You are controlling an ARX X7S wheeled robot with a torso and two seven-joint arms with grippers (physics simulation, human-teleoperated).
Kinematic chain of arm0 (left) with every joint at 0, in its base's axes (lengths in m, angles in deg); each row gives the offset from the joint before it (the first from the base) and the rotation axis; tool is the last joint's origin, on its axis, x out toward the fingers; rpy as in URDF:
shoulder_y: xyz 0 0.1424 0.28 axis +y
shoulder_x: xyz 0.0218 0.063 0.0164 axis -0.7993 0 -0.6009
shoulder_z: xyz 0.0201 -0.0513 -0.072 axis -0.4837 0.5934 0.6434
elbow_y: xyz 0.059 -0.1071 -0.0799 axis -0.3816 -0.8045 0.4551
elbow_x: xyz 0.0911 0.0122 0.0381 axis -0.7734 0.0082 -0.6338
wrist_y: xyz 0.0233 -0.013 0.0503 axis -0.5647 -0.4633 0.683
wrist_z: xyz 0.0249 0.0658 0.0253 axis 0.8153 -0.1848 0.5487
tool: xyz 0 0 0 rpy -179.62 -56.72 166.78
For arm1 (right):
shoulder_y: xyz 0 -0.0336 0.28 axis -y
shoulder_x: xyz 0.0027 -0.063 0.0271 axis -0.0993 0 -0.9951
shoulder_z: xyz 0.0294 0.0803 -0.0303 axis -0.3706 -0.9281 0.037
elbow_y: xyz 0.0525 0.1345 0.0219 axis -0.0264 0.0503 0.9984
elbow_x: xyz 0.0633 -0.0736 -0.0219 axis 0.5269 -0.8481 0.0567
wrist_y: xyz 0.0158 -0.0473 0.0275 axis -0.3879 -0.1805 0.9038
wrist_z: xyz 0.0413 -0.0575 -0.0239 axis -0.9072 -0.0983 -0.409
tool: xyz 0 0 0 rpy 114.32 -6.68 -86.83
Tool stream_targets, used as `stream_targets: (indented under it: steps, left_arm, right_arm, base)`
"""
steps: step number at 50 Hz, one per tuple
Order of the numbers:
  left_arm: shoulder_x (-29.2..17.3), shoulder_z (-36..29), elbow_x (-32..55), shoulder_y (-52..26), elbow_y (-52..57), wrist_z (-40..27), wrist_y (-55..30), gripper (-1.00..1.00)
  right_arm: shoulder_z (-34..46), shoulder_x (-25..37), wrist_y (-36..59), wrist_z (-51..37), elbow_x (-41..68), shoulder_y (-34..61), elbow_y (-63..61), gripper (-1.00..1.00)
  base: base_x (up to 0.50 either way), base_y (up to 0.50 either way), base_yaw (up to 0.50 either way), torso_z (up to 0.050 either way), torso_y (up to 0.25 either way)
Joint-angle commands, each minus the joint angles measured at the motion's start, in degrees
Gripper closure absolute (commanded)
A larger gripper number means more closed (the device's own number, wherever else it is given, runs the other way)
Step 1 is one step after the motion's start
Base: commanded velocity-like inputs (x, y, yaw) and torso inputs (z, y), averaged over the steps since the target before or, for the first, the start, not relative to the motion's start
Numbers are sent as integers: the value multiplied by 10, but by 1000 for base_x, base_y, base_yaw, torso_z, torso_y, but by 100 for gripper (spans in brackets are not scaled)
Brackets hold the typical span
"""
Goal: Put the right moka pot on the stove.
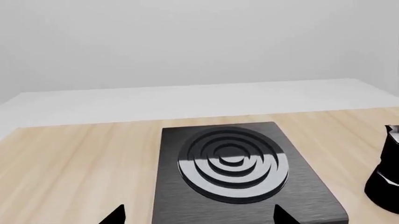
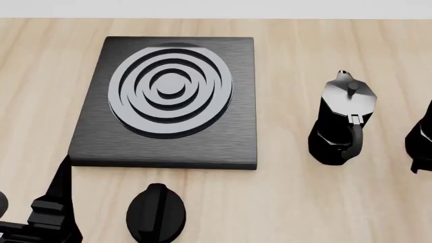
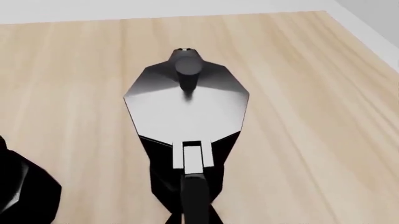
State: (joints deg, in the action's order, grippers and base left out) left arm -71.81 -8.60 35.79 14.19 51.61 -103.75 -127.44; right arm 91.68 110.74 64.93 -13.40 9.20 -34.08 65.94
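Right pot at right edge of head frame, well apart from stove at upper left; twin pot stands between. Left gripper fingers apart, empty. Right gripper shows only its fingertips, by the pot's handle, so I can't tell its state. My worry: grabbing the twin, or clipping it while carrying across.

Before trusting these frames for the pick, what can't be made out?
- Right glossy black faceted moka pot: cut by the head view's edge.
- Its base: hidden under the lid in the right wrist view.
- Right gripper: only fingertips show, by the handle; grip unclear.
- Left gripper: only fingertips show; opening unclear.
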Motion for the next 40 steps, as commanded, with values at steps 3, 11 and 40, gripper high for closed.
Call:
stream_targets:
  steps: [3, 11, 40]
  left_arm:
    - [-2, -4, 0, -1, -1, -2, 3, -100]
    - [-3, -6, -6, 2, -3, 0, 7, -100]
    - [-7, -11, 0, -2, -7, -8, 10, -100]
  right_arm:
    - [-22, 20, 22, -17, 5, -21, -56, 100]
    - [-51, 42, 58, -41, 35, -40, -125, 100]
    - [-221, 106, 128, -117, 152, -213, -364, 100]
  base:
    - [0, 0, 0, 0, 0]
    - [0, 0, 0, 0, 0]
    - [0, 0, 0, 0, 1]
